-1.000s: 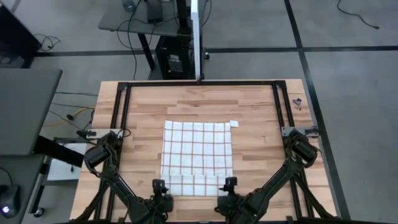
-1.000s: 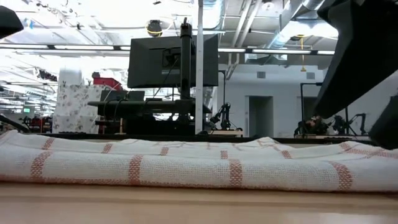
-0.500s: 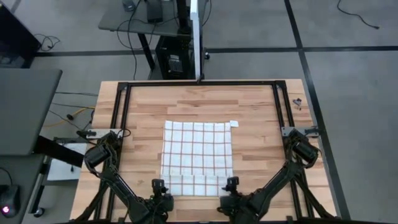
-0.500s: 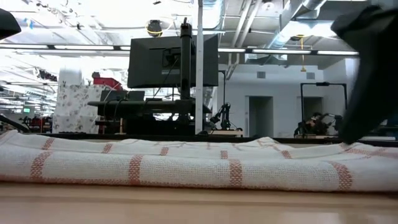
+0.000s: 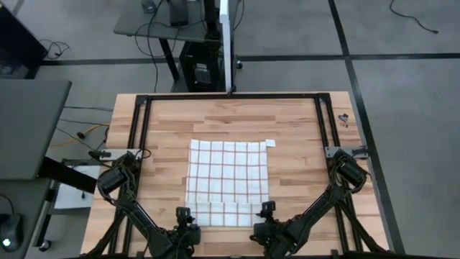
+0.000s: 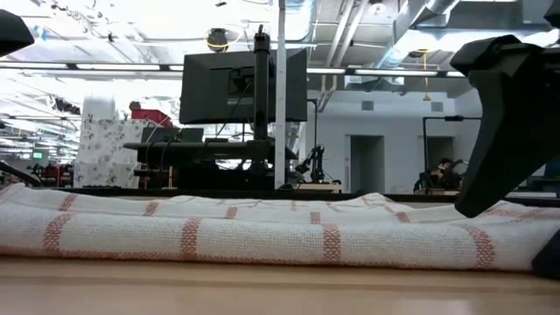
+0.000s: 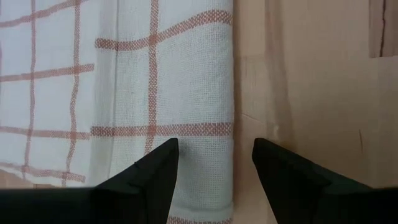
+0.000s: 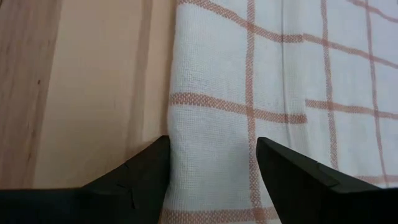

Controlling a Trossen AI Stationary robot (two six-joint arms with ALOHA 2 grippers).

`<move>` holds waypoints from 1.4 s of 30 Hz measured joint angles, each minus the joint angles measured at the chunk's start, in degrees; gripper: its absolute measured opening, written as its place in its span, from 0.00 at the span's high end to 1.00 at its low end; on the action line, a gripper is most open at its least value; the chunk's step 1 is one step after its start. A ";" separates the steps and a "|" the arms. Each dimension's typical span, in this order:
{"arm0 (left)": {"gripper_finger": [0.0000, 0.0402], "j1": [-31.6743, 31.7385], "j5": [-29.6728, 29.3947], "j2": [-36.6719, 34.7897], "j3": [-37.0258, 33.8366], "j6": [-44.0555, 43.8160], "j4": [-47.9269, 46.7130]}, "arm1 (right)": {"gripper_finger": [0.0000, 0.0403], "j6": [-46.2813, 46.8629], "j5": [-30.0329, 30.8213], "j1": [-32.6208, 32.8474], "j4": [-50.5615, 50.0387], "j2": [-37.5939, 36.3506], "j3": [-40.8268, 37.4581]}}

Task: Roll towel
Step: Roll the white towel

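Note:
The white towel [image 5: 228, 171] with red-brown grid lines lies flat on the wooden table, its small tag [image 5: 270, 142] at the far right corner. Its near end is folded over into a low band [image 5: 224, 214], which fills the low view [image 6: 262, 232]. My left gripper [image 5: 185, 216] is open over the band's left end [image 7: 214, 155], one finger over cloth and one over bare wood. My right gripper [image 5: 267, 211] is open over the band's right end [image 8: 211, 149], and it also shows in the low view [image 6: 503, 131]. Whether either touches the cloth does not show.
A black metal frame [image 5: 230, 96] runs along the table's far, left and right sides. Bare wood [image 5: 162, 129] lies on both sides of the towel and beyond it. A desk with a monitor [image 6: 243, 83] stands behind the table.
My right gripper has shifted a little toward the table's far edge at the band's right end. In the low view it has swung down, so that a finger now points at the towel's right end. The towel and my left gripper have kept still.

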 joint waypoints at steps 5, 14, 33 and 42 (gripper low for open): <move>0.58 0.16 0.22 0.04 -0.02 -0.94 0.01 | 0.48 0.13 -1.35 0.02 0.95 0.39 0.00; 0.98 1.98 4.14 0.10 -0.07 -1.50 2.51 | 0.92 4.26 -9.22 -1.06 1.87 0.41 0.04; 1.00 3.15 27.04 -16.77 -20.86 -14.47 34.37 | 1.00 11.52 -29.57 -3.05 12.20 -3.63 -0.28; 1.00 5.42 27.61 -29.01 -28.39 -14.68 34.88 | 1.00 15.39 -38.33 -5.74 19.90 -4.66 -2.64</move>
